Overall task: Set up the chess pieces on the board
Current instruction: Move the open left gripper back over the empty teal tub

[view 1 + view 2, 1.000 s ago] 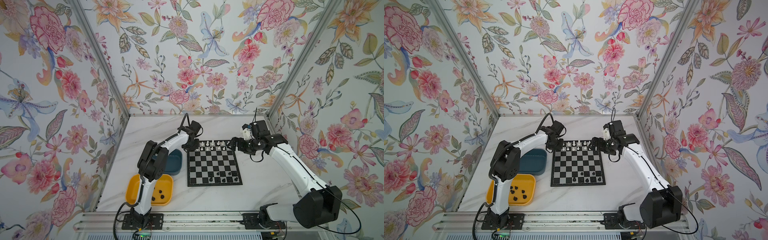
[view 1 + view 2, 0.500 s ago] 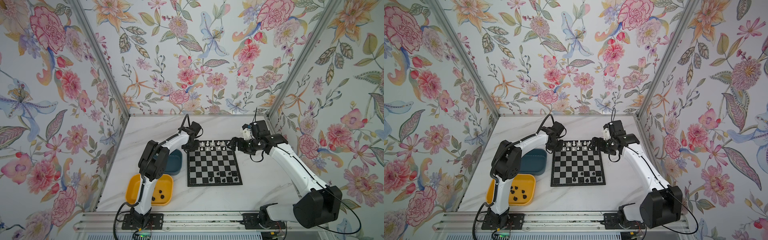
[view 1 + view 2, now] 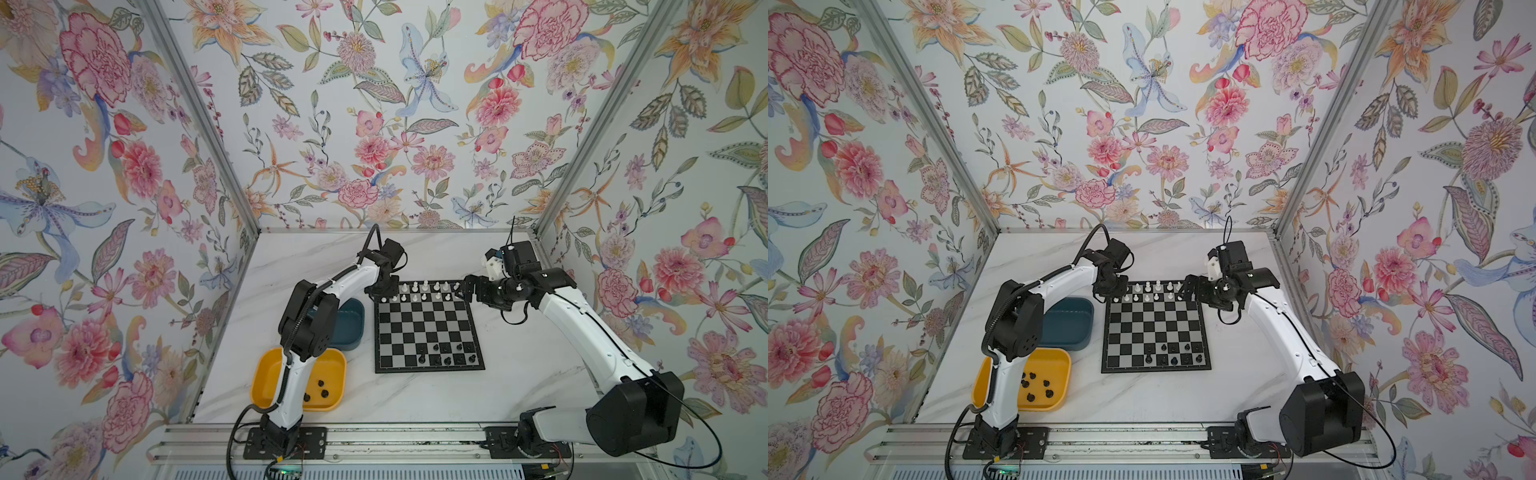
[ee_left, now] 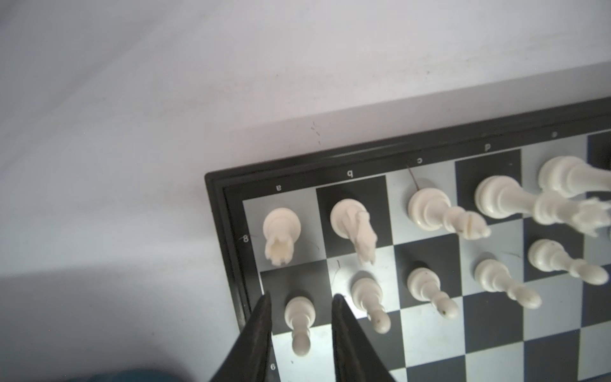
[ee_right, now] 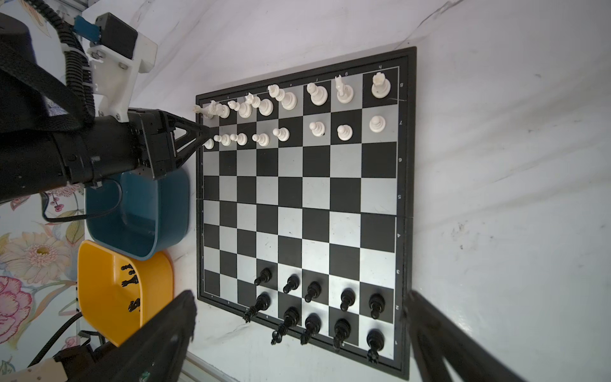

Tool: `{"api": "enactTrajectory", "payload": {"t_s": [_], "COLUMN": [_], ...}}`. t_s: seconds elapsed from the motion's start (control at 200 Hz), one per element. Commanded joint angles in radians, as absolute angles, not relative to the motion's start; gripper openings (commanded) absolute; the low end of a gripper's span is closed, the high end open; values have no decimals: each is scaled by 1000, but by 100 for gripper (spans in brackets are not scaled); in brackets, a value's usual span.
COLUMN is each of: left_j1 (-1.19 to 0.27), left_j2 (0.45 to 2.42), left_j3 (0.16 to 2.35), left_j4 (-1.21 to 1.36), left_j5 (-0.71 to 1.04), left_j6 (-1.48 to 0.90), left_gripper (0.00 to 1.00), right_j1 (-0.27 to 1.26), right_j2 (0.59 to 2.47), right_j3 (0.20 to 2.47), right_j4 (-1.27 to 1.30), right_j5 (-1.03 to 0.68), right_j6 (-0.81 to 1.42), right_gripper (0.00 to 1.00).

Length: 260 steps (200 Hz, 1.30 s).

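Now, pawn [image 4: 299, 314]: upright at board's [image 4: 228, 251] far-left corner, second row, flanked by left gripper [image 4: 301, 295], ungripped.
Left gripper: narrowly parted, nothing held.
Right gripper [image 5: 300, 294]: spread wide, empty, by board's far-right corner.
Nearer arm: left.

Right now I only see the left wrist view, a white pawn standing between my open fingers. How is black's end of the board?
Observer: Ten black chessmen stand there in two rows; the three files toward the yellow tray are bare.
Operator: Where are the rest?
Observer: Several spare black pieces lie in that tray.
Operator: And the right gripper?
Observer: Open, empty, hovering by the board's far right corner.
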<state>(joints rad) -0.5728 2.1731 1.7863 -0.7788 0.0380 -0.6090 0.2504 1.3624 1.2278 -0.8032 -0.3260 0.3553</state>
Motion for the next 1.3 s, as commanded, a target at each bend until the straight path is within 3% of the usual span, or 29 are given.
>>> {"api": "enactTrajectory", "payload": {"t_s": [0.0, 0.31, 0.565, 0.706, 1.016, 1.296], "left_j1": [-576, -498, -328, -309, -269, -190], "left_j2": [2167, 1964, 1671, 1598, 1747, 2025], "left_j3": [1840, 1825, 1369, 1182, 1112, 1430], "left_j4": [-829, -893, -790, -703, -539, -505], "left_j5": [1, -107, -134, -94, -42, -25], "left_j6": [-598, -619, -654, -686, -660, -590], "left_gripper": [35, 33, 34, 34, 33, 32], "right_j1": [244, 245, 262, 285, 326, 343], "right_j2": [1373, 1381, 1415, 1459, 1518, 1519], "right_j3": [1231, 1252, 1285, 1332, 1396, 1404], "right_j4": [-820, -811, -788, -788, -792, -768], "right_j5": [-334, -336, -346, -355, -339, -288], "right_j6": [343, 346, 348, 344, 356, 405], "right_gripper": [99, 99, 99, 99, 99, 99]}}
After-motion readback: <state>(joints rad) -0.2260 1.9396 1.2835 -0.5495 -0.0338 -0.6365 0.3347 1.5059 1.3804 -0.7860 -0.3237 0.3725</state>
